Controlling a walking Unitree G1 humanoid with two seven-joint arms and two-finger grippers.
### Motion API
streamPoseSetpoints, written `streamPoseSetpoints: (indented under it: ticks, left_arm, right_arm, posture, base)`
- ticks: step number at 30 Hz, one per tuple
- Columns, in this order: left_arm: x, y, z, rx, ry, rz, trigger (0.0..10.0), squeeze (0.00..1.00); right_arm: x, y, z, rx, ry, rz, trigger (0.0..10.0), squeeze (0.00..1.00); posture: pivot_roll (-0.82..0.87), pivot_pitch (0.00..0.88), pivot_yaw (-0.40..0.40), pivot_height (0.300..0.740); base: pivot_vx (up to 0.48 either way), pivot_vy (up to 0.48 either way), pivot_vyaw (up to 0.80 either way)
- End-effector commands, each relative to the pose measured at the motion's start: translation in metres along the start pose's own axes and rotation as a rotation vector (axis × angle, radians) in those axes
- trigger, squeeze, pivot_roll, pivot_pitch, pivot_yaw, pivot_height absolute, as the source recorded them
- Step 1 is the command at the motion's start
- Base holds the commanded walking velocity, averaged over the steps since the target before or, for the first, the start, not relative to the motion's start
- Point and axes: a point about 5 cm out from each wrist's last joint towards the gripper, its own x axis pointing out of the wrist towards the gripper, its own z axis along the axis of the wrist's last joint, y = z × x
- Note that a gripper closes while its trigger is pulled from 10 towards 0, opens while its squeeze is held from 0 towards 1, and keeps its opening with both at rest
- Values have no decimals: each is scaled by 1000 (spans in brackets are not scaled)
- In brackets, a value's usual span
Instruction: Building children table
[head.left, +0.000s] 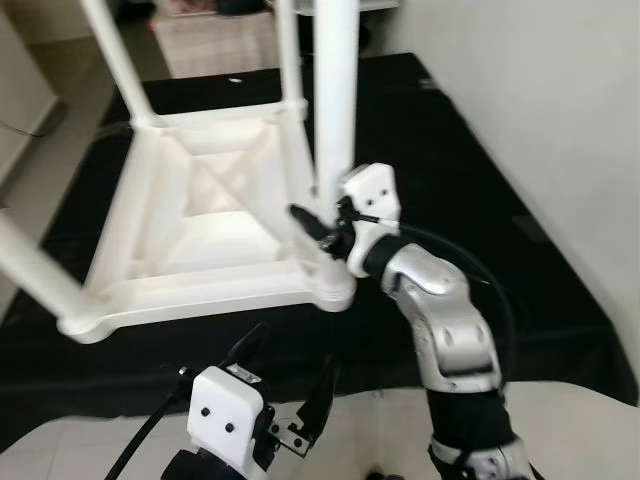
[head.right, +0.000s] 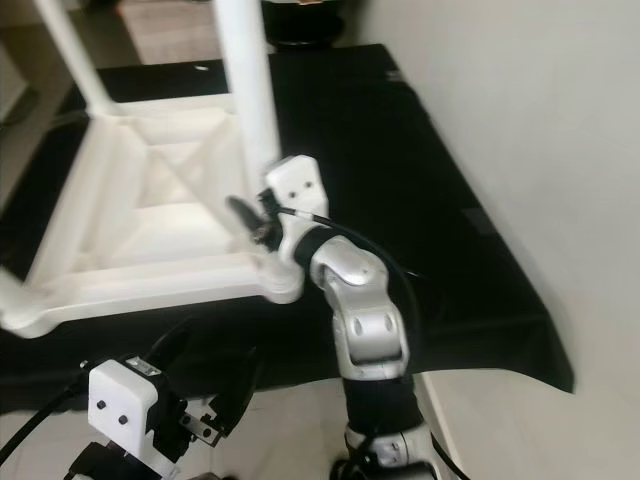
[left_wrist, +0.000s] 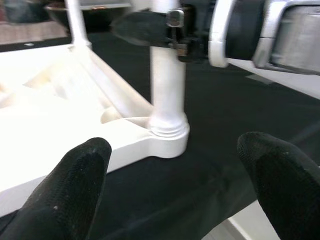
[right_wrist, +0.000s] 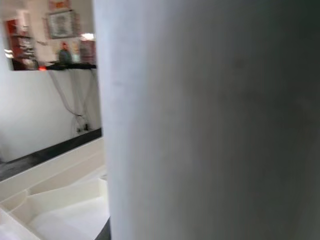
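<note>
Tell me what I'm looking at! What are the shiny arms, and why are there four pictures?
It's a walking robot with two silver arms. Each arm ends in a tool with two black fingers. Two pictures come from cameras in its head, looking down. The other two come from little cameras on its wrists.

On the black mat lies a small white table, turned upside down with its legs pointing up. The right tool is closed around the table leg at the near corner, low down near where it joins the table. That is why the right wrist picture is mostly white leg. The left tool waits open below, near the mat's edge, holding nothing; you see its black fingertips up close.
</note>
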Motion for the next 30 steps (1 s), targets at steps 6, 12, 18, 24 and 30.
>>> streamPoseSetpoints:
  ticks: [6, 12, 18, 24, 30]
  left_arm:
    - [4, 2, -7, 5, 17, -6, 10000, 0]
    - [5, 4, -8, 9, 11, 8, 10000, 0]
    - [6, 2, -10, 0, 11, 3, 10000, 0]
    - [4, 0, -9, -1, 13, 6, 10000, 0]
    - [1, -2, -8, -3, 19, 5, 10000, 0]
  right_arm:
    - [17, 44, -23, 131, 111, 97, 824, 0]
    - [17, 61, -2, 197, 62, 219, 10000, 1000]
    - [20, 49, 15, 150, -61, 546, 10000, 1000]
    - [22, 33, 21, -47, -85, 800, 10000, 1000]
    - [29, 24, 26, -134, -69, 982, 10000, 0]
  posture:
    - [30, 191, 8, 740]
    - [-1, 175, -4, 740]
    - [3, 173, 0, 740]
    - [23, 182, 2, 740]
    - [37, 197, 4, 740]
  base:
    - [0, 0, 0]
    - [0, 0, 0]
    - [0, 0, 0]
    - [0, 0, 0]
    - [0, 0, 0]
